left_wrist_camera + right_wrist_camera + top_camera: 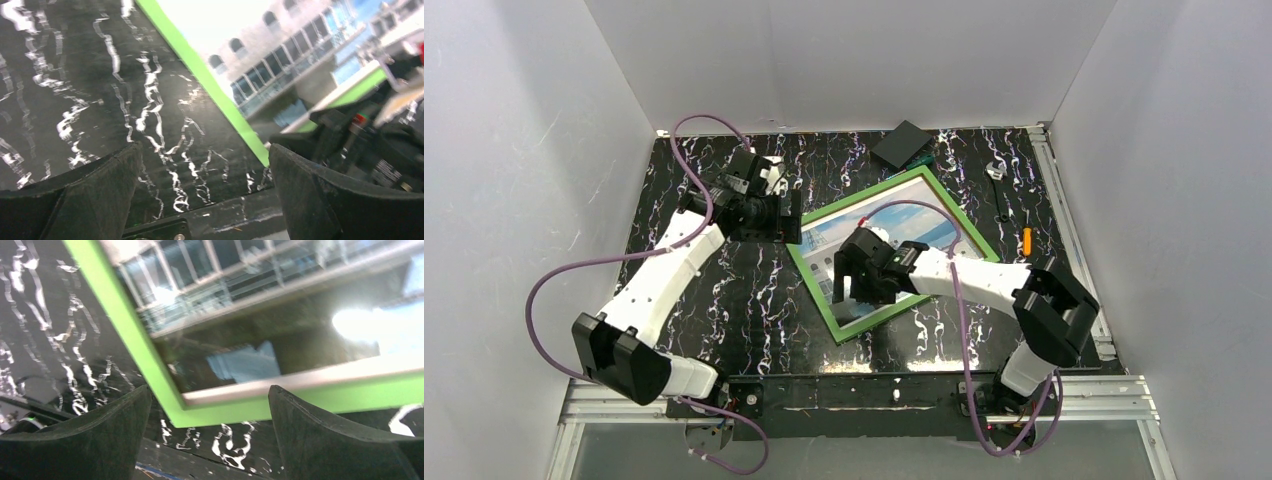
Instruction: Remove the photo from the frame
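Note:
The frame (965, 222), thin and bright green, lies flat and askew on the black marbled table (724, 290). The photo (917, 221) of a white building and blue sky sits inside it. My right gripper (854, 292) hovers open over the frame's near corner. In the right wrist view that corner of the frame (150, 375) and the photo (260, 315) lie just beyond the open gripper (210, 412), with nothing between the fingers (105, 435). My left gripper (769, 215) stands open just left of the frame's left corner. Its own view shows the frame (200, 75), the photo (280, 55) and the open gripper (205, 172) over bare table.
A black box (901, 143) rests at the back edge. An orange item (1026, 238) and small bits (995, 170) lie to the right of the frame. White walls close in three sides. My right arm (380, 145) shows in the left wrist view.

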Motion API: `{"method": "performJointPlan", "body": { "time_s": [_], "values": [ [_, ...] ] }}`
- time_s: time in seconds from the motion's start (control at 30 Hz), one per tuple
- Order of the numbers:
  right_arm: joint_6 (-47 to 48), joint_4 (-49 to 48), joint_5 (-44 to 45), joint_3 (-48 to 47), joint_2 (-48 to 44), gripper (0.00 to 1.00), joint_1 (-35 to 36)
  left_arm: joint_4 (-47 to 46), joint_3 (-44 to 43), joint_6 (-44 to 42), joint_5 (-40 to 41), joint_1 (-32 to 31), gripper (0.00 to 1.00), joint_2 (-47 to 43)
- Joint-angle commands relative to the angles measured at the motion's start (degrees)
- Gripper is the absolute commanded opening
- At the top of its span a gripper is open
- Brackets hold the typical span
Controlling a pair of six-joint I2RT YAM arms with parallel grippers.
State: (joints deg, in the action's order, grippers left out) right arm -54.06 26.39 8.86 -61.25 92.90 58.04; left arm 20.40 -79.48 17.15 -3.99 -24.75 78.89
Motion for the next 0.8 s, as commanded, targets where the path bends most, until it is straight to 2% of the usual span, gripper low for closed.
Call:
{"method": "performJointPlan", "body": {
  "time_s": [0.0, 0.1, 0.17, 0.27, 0.37, 0.43, 0.53, 0.67, 0.77],
  "values": [
    [4.7, 1.9, -1.4, -2.5, -4.0, 0.93, 0.7, 6.3, 1.7, 2.6, 14.5, 0.1, 0.98, -2.5],
    [6.3, 4.0, 1.0, 2.7, -13.1, 0.94, 0.1, 5.7, 4.7, 6.7, 14.0, 0.1, 0.98, -2.7],
    [9.0, 5.8, 0.8, 4.5, -18.1, 0.94, -3.9, 4.7, 7.0, 9.9, 12.1, 0.1, 0.98, -1.9],
    [16.8, 4.5, -4.4, 7.1, -22.9, 0.95, -15.6, 1.3, 10.8, 13.6, 7.0, 0.1, 0.98, -0.7],
    [27.1, -0.1, -12.5, 7.2, -23.0, 0.97, -30.2, -2.9, 14.8, 17.0, 4.0, 0.1, 0.98, 0.0],
    [33.0, -2.2, -19.6, 3.8, -19.2, 0.98, -39.0, -5.3, 17.3, 20.9, 1.5, 0.1, 0.98, 0.7],
    [36.8, -3.0, -30.4, -4.3, -9.0, 0.98, -52.7, -9.6, 19.9, 25.1, -0.5, 0.1, 0.98, 2.6],
    [42.3, 0.6, -33.8, -17.5, 6.2, 0.98, -59.9, -13.0, 18.7, 27.6, -1.2, 0.4, 0.98, 6.0],
    [43.0, 1.5, -37.1, -24.7, 12.7, 0.98, -62.2, -14.9, 17.4, 29.9, -1.3, 1.0, 0.98, 9.8]
  ]
}}
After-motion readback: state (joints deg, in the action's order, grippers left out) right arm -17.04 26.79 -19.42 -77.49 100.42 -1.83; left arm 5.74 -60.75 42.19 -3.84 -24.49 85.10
